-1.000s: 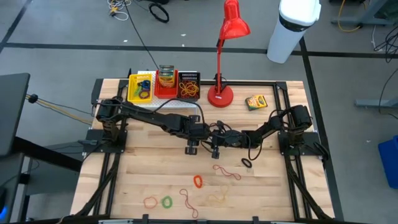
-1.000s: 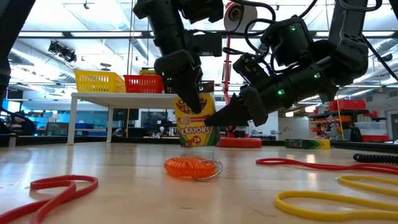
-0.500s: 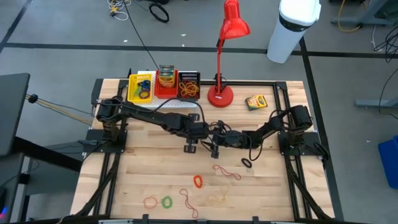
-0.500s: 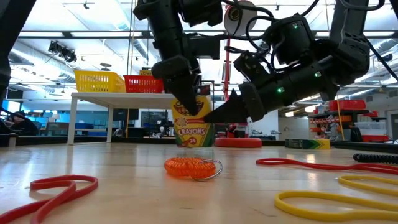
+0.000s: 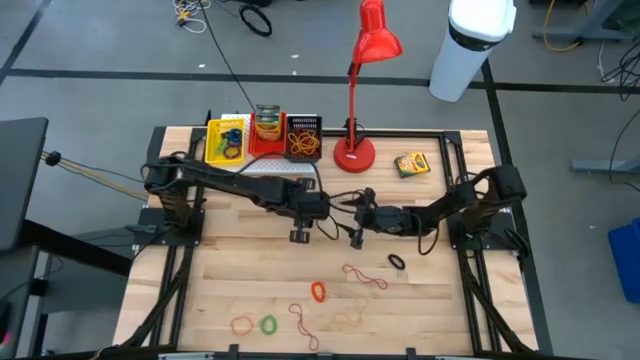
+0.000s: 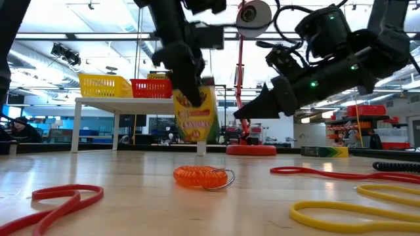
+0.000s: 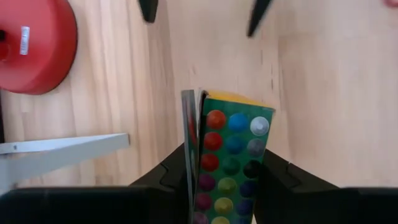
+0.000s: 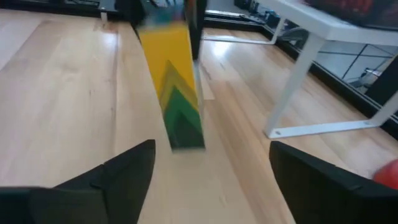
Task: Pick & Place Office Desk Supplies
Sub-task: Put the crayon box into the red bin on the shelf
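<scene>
Three crayon boxes show: one held up over mid-table (image 6: pixel 195 113), one lying flat by the lamp (image 5: pixel 411 164), and one standing in the red bin (image 5: pixel 267 122). Three bins sit on the white rack: yellow (image 5: pixel 212 143), red (image 5: pixel 266 146) and black (image 5: pixel 304 122). One red desk lamp (image 5: pixel 355 150) stands at the table's far edge. Loose on the wood lie about seven loops: black (image 5: pixel 397 262), a thin red string-like one (image 5: pixel 365 277), an orange coiled one (image 5: pixel 319 292), orange (image 5: pixel 242 324), green (image 5: pixel 268 324), long red (image 5: pixel 304 325) and yellow (image 5: pixel 350 319). More bands fill two bins, too tangled to count.
</scene>
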Motion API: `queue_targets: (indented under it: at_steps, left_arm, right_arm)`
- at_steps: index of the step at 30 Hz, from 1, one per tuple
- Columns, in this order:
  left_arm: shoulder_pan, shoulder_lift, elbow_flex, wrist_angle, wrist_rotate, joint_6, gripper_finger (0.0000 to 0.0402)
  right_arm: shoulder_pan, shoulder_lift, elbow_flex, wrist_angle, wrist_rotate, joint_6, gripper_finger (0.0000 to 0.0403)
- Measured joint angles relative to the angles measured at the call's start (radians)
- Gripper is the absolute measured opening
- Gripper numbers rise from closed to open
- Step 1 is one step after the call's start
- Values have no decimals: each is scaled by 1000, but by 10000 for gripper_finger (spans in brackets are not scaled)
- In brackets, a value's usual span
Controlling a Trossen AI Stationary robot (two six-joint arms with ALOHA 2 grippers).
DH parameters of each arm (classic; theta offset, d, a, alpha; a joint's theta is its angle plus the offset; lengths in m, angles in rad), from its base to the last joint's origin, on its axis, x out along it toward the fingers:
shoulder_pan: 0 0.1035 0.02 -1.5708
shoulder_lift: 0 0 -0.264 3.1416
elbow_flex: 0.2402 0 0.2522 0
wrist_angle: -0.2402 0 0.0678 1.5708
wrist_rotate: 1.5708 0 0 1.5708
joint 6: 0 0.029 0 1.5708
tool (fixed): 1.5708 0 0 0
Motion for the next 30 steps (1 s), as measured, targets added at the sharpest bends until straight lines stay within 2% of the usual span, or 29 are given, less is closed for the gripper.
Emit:
queue_targets:
  at_steps: [5,12,19,23,26,30]
  left_arm:
    - [0,-92,0,-67,38,-33,121]
    - [0,-262,3,-207,34,-103,120]
    - [4,-345,167,-457,-41,-95,120]
    - [69,-348,286,-595,-65,-31,120]
    - [175,-358,319,-622,-16,70,120]
    - [355,-362,324,-625,65,227,120]
  right_arm:
    - [0,-47,-45,-6,2,7,261]
    - [0,-52,-49,-50,0,0,132]
    - [-1,-52,-49,-61,-42,0,12]
    - [-1,-52,-49,-59,-52,15,21]
    - [-1,-52,-49,-59,-52,24,41]
    - [-1,-52,-49,-59,-51,26,48]
